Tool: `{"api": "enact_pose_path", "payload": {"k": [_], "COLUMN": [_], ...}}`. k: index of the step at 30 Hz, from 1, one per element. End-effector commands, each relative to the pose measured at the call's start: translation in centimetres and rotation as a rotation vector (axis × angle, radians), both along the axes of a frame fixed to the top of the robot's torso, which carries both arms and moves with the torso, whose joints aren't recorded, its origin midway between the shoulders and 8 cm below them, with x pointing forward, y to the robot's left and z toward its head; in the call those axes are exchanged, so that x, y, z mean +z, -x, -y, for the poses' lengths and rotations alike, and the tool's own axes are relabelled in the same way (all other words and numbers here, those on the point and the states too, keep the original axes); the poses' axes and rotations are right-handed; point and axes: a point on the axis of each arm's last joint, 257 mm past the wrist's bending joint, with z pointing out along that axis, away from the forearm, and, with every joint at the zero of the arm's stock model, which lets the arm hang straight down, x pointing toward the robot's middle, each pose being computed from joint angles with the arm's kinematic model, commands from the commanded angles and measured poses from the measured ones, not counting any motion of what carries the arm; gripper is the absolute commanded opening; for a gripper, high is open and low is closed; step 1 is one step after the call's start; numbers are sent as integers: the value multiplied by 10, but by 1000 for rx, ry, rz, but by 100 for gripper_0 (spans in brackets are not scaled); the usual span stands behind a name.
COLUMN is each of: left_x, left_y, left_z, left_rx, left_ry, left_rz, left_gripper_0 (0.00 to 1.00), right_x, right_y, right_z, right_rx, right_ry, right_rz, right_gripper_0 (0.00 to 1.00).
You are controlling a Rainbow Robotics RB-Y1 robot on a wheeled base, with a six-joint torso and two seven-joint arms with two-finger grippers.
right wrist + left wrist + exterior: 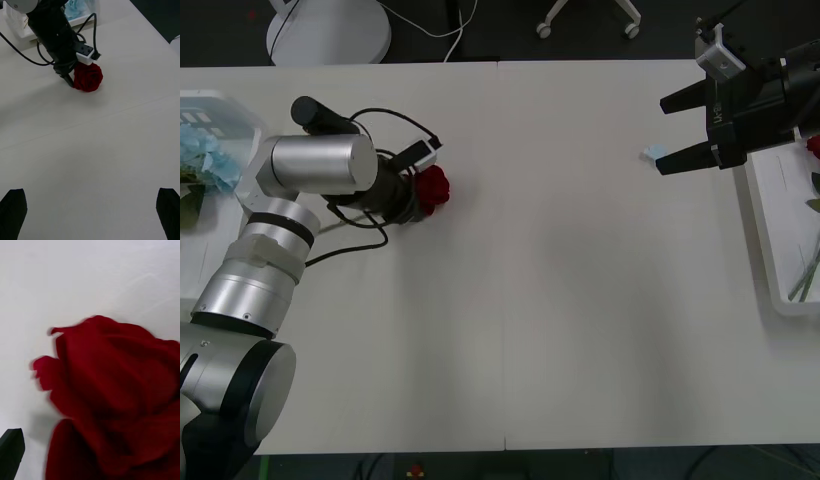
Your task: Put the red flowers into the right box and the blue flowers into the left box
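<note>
The left gripper (420, 197) is low on the desk (560, 300), its jaws around a red rose (432, 187), ready to grip it. They are open and do not hold it yet. The right gripper (677, 130) waits with jaws wide open beside the right box (770, 250), maybe to take the rose.
</note>
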Motion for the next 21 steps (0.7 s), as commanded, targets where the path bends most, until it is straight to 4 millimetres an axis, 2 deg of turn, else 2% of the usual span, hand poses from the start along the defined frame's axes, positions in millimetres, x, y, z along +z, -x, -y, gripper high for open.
{"api": "enact_pose_path", "payload": {"k": [1,5,7,9,10,21], "left_x": [-21,-25,-24,-22,-21,-20], "left_y": [28,40,39,35,34,32], "left_z": [9,5,2,0,-1,0], "left_rx": [-47,-61,-62,-58,-54,-52], "left_ry": [29,33,29,28,30,43], "left_rz": [-119,-172,-170,-154,-150,-141], "left_gripper_0": [98,98,67,10,0,0], "right_x": [0,-1,-1,-1,0,-1], "right_y": [1,2,2,2,1,2], "right_z": [-9,-8,-8,-8,-9,-9], "right_rx": [12,12,12,12,12,13], "right_ry": [-22,-21,-22,-21,-22,-22], "right_rz": [-2,-5,-4,-5,-2,-3], "right_gripper_0": [100,100,100,100,100,100]}}
